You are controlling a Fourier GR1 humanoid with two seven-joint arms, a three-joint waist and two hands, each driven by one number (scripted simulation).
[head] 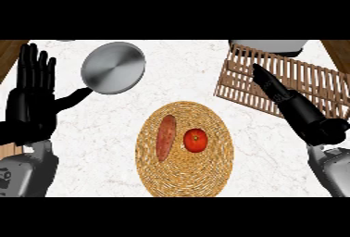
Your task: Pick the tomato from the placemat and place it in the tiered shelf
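Tomato (196,140) sits on the placemat (184,183); right robot hand (284,95), fingers straight, empty, apparently over the tiered shelf (239,78); left robot hand (31,99) rests open.

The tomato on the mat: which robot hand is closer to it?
Right. The right hand is up and to the right of the tomato, over the slatted shelf. The left hand rests farther away at the left edge.

The counter (96,139) looks like pale, smooth marble with faint veins. The round placemat (184,180) is coarse woven straw. The tomato (196,140) is smooth and glossy; the sweet potato (166,137) matt. The plate (113,67) is brushed metal. The tiered shelf (301,81) is slatted wood.
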